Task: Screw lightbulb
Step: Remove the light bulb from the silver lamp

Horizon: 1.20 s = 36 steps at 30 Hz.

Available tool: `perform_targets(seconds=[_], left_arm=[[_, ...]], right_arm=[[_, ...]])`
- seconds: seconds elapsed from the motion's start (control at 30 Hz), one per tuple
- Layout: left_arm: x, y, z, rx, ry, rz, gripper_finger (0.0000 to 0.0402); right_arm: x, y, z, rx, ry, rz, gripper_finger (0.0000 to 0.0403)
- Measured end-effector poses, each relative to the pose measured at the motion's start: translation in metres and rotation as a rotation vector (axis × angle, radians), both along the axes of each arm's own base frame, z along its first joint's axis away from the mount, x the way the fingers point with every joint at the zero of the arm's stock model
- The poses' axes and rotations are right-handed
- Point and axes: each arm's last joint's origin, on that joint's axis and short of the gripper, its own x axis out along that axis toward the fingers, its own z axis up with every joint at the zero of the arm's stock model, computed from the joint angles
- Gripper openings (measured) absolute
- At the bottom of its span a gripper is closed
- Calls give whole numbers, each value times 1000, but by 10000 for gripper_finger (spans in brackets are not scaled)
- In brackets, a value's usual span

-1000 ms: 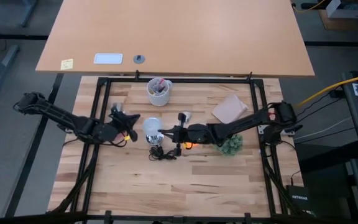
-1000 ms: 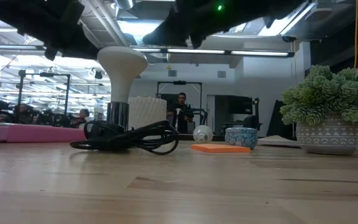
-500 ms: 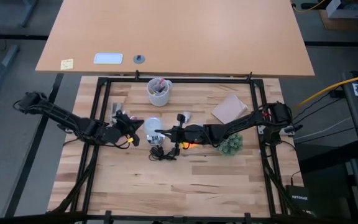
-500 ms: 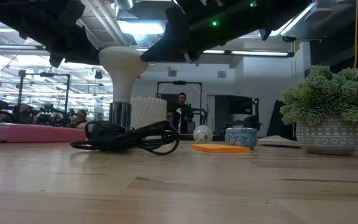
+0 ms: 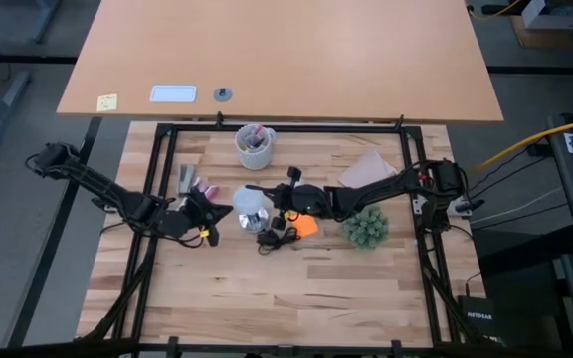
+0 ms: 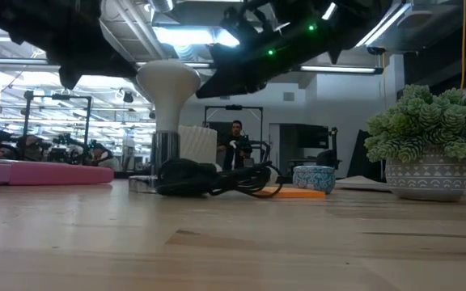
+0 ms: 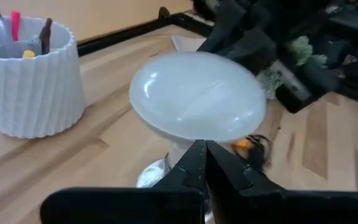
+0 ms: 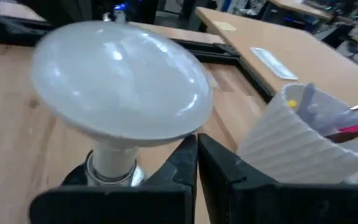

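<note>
The white lightbulb [image 5: 250, 205] stands upright, its narrow base in the silver socket [image 6: 165, 152] on the wooden table [image 5: 296, 288]. A black cord [image 5: 281, 235] lies coiled beside the socket. My left gripper [image 7: 202, 149] is shut and sits at the bulb's left side, its tips by the dome's rim. My right gripper [image 8: 196, 144] is shut too and comes at the bulb from the right, its tips just below the dome's rim [image 8: 185, 124]. My left gripper has its shut fingertips at the left edge of the bulb's dome, by its rim. It comes nearly level from the table's left. The bulb stays upright in its socket. My right gripper has its shut fingertips at the underside of the dome's rim [image 8: 178, 134], coming from the table's right. Whether they touch it, I cannot tell.
A ribbed white cup of pens [image 5: 255, 146] stands behind the bulb. An orange sticky note [image 5: 307, 227] lies by the cord, and a small potted plant [image 5: 366, 229] stands to the right. A pink object [image 6: 43, 172] lies at the left and a tan pad [image 5: 367, 171] at the far right.
My left gripper has gone toward the bulb and the table's near edge. My right gripper has swung toward the far edge, staying beside the dome. The bulb with its socket has slid a little toward the table's right, staying upright, and the cord has shifted rightward with it.
</note>
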Motion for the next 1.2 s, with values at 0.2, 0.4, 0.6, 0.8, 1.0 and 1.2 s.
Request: perform_targets(seconds=[0.2, 0.4, 0.6, 0.8, 1.0, 1.2], left_arm=[[-1, -1, 0, 2, -8, 13, 0], [-1, 0, 1, 39, -6, 23, 0], [-1, 1, 12, 121, -47, 33, 0], [-4, 3, 23, 177, -92, 32, 0], [-5, 9, 24, 228, -66, 81, 0], [-2, 18, 19, 236, -25, 134, 0]], right_arm=[[0, -14, -1, 27, -2, -12, 19], [0, -15, -1, 0, 7, -43, 19], [-5, -15, 12, -51, -4, -58, 19], [-14, -13, 39, -57, -57, -37, 19], [-17, 9, 46, -19, -73, 69, 19], [-21, 38, 40, -4, -19, 149, 19]])
